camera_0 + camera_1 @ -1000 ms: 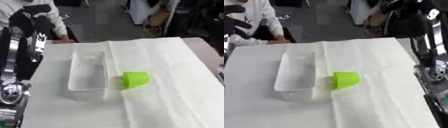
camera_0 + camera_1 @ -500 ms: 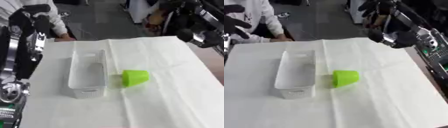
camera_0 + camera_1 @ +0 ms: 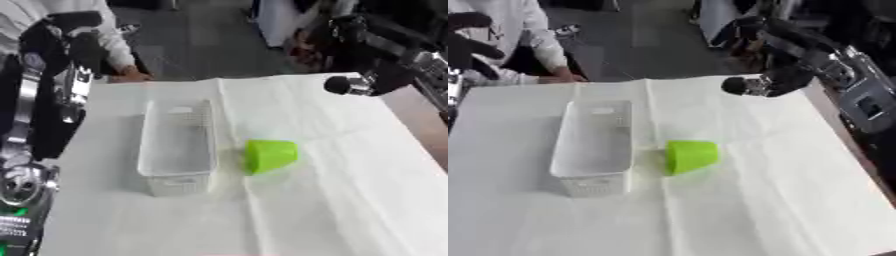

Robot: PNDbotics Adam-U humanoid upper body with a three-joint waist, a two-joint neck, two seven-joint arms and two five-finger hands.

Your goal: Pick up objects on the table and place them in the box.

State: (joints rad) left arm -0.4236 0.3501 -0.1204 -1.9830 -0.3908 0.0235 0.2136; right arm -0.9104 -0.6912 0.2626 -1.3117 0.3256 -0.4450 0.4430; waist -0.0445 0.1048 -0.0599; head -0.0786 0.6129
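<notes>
Item: small lime-green plastic cup (image 3: 689, 156), lying on its side on the white-clothed surface (image 3: 745, 210), just right of the white rectangular plastic box (image 3: 593, 145). My right hand (image 3: 756, 85) hangs above the far right edge, holding nothing, finger state indiscernible. My left hand (image 3: 467, 44) is raised far left, fingers relaxed, empty.

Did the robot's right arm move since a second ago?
Yes. The right hand has come in from the right edge toward the middle, above the cloth's far side, nearer the green cup and the white box.
</notes>
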